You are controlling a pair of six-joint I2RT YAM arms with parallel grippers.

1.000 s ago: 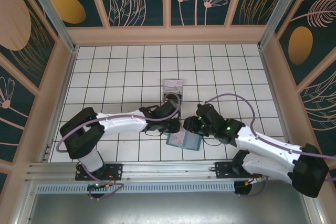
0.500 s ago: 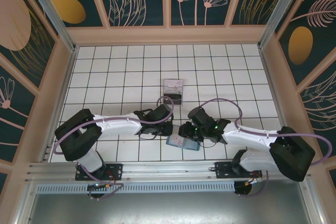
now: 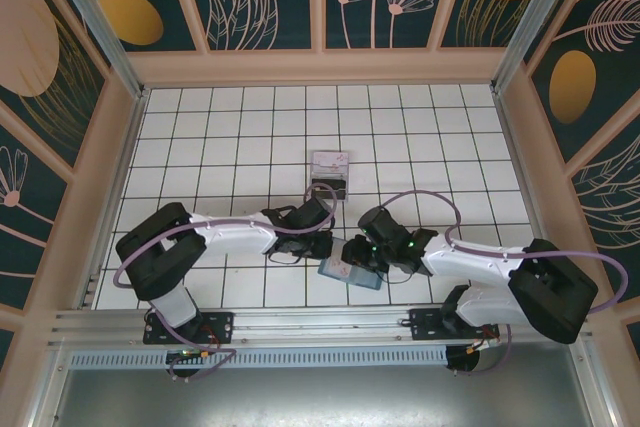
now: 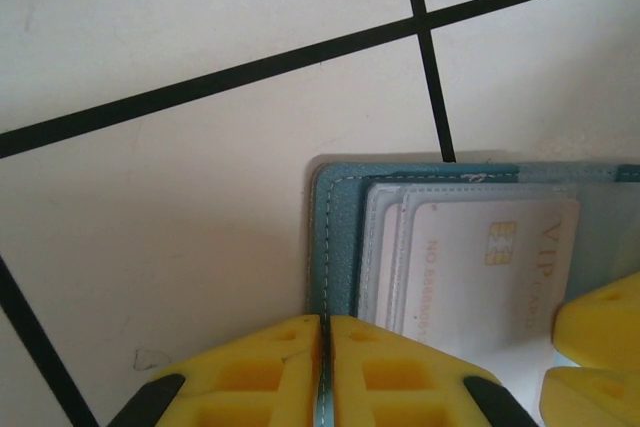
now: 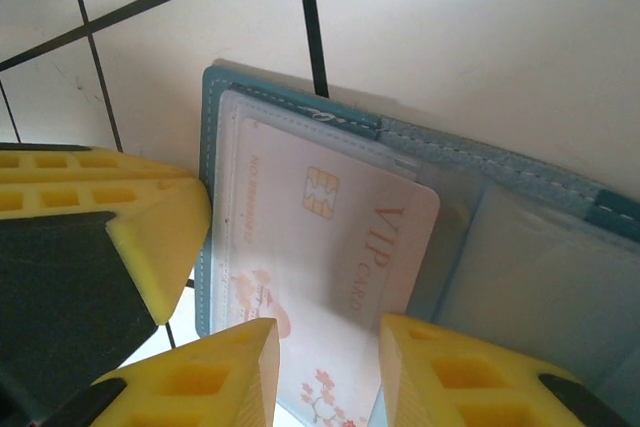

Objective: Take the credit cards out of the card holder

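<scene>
The teal card holder [image 3: 352, 274] lies open on the white tiled table near the front middle. My left gripper [image 4: 327, 347] is shut on its stitched left edge [image 4: 338, 237]. A pale pink credit card [image 5: 330, 237] marked VIP sits in the clear slot, partly slid out. My right gripper [image 5: 328, 367] is open, its yellow fingertips [image 5: 215, 377] standing just over that card's lower part. The left gripper's finger [image 5: 150, 232] shows at the holder's [image 5: 520, 237] left edge. From above, both grippers [image 3: 322, 245] [image 3: 353, 252] meet over the holder.
A small clear tray [image 3: 330, 162] with something dark at its near end stands just behind the grippers. Wooden walls ring the table, and the metal rail [image 3: 300, 322] with the arm bases runs along the near edge.
The right arm has swung left and lowered its gripper onto the holder. The left gripper keeps its hold on the holder's edge and has barely shifted.
</scene>
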